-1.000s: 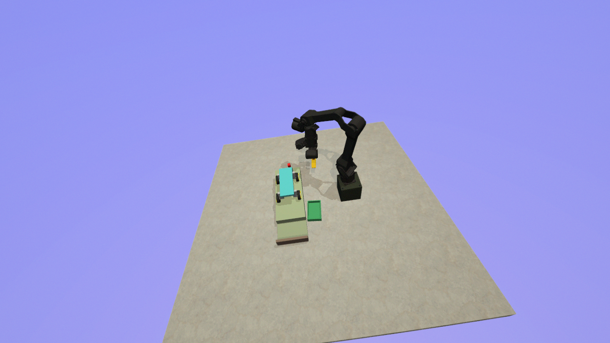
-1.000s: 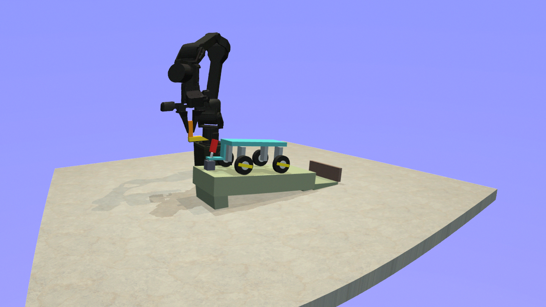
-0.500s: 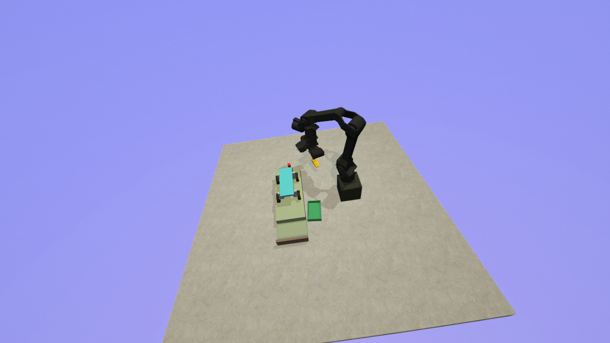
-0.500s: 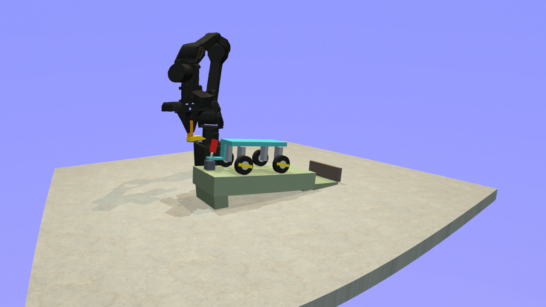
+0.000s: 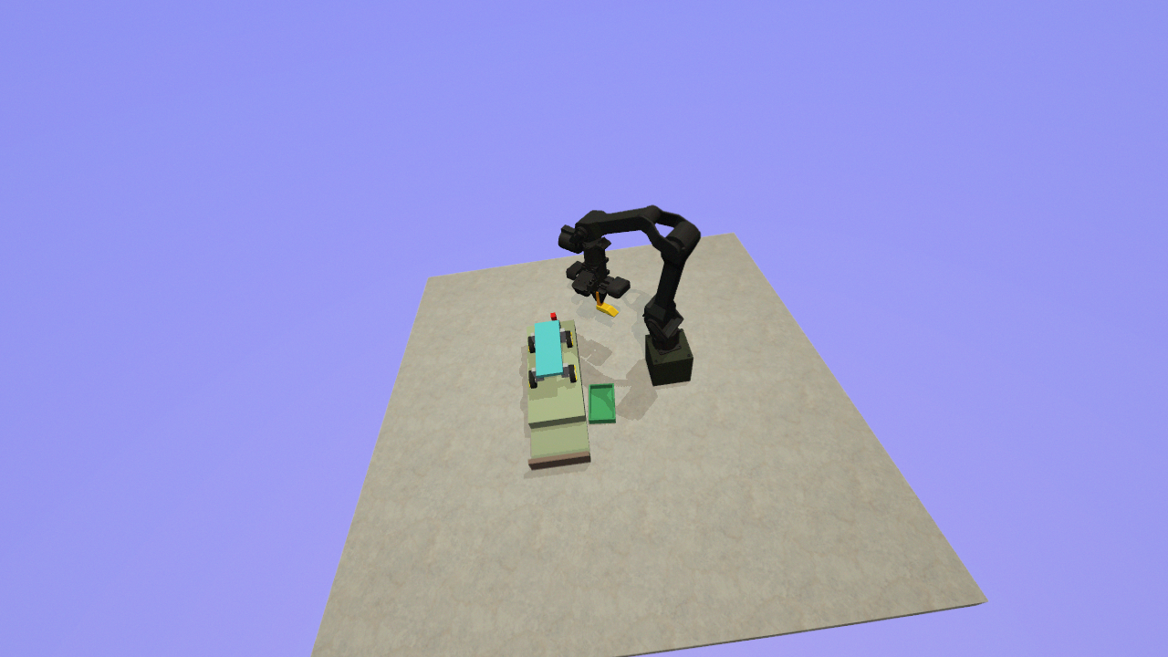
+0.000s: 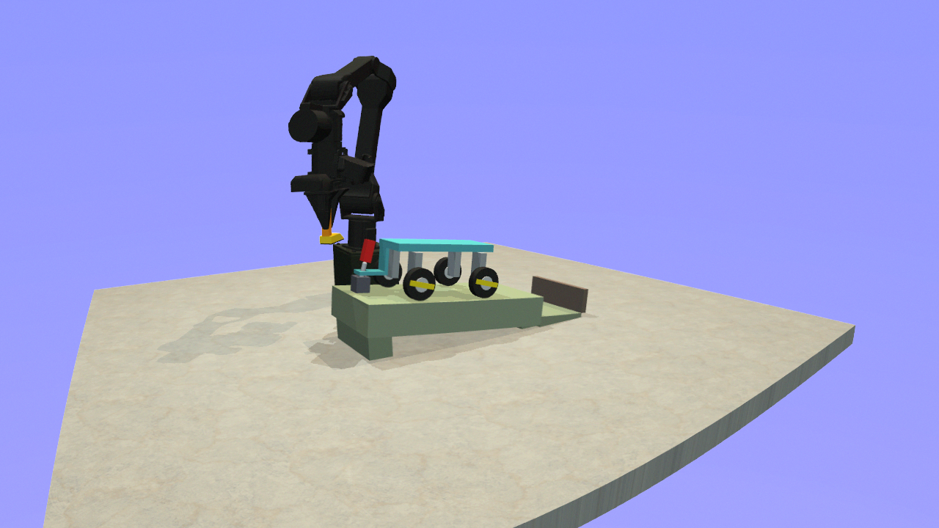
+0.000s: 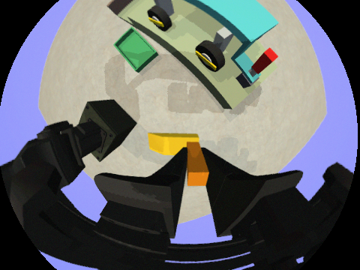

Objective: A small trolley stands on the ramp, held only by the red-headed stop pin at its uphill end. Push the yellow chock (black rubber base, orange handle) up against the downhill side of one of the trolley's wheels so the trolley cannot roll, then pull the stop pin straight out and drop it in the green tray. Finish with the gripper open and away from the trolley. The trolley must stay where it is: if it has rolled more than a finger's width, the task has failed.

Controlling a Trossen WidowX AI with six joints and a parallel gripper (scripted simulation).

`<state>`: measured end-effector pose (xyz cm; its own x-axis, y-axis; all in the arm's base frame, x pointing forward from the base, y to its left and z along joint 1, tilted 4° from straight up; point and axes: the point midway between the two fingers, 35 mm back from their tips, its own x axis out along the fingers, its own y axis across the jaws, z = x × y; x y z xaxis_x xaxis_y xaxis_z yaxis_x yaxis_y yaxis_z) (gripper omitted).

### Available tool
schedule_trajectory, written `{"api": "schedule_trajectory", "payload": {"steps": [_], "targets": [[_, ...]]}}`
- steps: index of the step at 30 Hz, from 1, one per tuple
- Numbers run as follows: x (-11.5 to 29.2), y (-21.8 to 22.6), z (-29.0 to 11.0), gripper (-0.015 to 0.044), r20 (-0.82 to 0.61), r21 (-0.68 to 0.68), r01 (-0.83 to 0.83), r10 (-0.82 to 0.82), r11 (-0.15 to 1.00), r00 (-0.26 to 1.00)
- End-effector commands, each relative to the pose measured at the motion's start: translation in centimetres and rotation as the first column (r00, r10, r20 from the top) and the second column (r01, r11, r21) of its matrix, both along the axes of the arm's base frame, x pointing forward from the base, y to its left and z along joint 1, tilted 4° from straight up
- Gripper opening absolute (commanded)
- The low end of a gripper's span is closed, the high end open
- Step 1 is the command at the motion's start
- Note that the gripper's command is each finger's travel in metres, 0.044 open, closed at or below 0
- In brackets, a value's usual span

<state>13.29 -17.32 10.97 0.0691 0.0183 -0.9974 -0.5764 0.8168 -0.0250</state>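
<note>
A mottled beige slab serves as the floor, with flat violet-blue all around and no walls in sight. On it sits the green ramp, used here as the landmark. The trolley stands on the ramp's high half, its black wheels on the slope. The red-headed pin leans at the ramp's uphill end, beside the trolley. A dark board closes the ramp's low end. The green tray lies on the slab just beside the ramp, on the side facing the arm's base. The gripper is clenched on the orange handle of the chock, which hangs in the air near the ramp's uphill end, off the slab and apart from the wheels.
</note>
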Motion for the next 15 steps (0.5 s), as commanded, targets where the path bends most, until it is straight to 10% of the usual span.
{"api": "schedule_trajectory", "payload": {"steps": [1,15], "targets": [[0.04,0.03,0.01,0.0,0.005,-0.007,-0.142,0.142,0.99,0.99],[0.04,0.03,0.01,0.0,0.003,-0.04,-0.579,0.579,0.815,0.815]]}}
